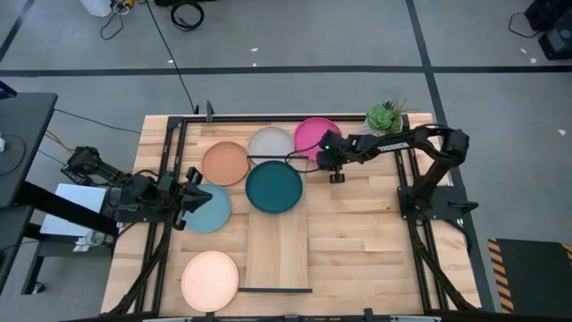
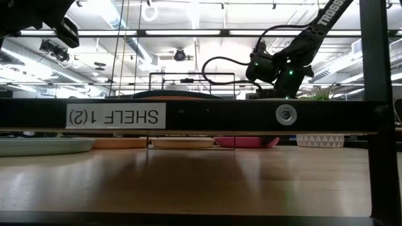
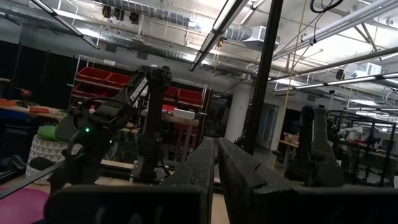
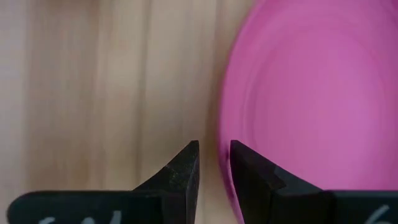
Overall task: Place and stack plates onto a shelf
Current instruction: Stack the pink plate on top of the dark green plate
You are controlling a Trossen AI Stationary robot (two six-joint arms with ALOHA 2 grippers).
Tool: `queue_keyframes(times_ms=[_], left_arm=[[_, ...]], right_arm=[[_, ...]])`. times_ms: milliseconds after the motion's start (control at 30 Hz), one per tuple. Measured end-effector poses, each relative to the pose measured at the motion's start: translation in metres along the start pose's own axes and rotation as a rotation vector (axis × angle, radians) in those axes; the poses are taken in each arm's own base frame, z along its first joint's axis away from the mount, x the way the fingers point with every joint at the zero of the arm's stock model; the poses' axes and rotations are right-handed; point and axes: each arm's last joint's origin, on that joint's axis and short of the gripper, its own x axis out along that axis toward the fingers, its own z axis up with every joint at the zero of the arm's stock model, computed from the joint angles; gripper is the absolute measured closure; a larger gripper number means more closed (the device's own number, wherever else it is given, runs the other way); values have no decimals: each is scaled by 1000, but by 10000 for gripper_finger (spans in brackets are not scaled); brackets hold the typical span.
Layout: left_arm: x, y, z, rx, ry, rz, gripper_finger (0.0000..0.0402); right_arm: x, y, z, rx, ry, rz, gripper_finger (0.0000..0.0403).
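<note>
Peach plate (image 1: 210, 280), round, shallow and matte, lies nearest on the desk (image 1: 357, 241), left of the light-wood shelf (image 1: 277, 250), whose far end carries the dark teal plate (image 1: 274, 187). Right gripper (image 4: 214, 163), fingers slightly apart, hovers at the magenta plate's (image 4: 311, 93) rim, far right. Left gripper (image 3: 216, 163), fingers nearly together, hangs over the light teal plate (image 1: 212, 208).

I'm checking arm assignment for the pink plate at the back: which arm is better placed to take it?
Right. The right gripper hangs above the magenta plate, its fingers near the rim. The left gripper sits across the table, over the light teal plate.
</note>
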Motion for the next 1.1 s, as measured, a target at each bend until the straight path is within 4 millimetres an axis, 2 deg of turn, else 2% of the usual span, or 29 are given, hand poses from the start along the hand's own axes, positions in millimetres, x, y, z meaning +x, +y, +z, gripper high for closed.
queue_keyframes(times_ms=[167, 367, 533, 667, 867, 1100], left_arm=[[0, 0, 0, 0, 0, 0, 374], [0, 0, 0, 0, 0, 0, 374], [0, 0, 0, 0, 0, 0, 374], [0, 0, 0, 0, 0, 0, 374], [0, 0, 0, 0, 0, 0, 374], [0, 0, 0, 0, -1, 0, 374]], right_arm=[[-1, -2, -1, -4, 19, -25, 323], [-11, -2, 1, -47, 20, -70, 387], [-29, 1, 9, -100, 9, -166, 381], [-55, 4, 15, -124, -38, -222, 388], [-107, 9, 30, -148, -118, -419, 388], [-161, 19, 42, -151, -305, -522, 388]])
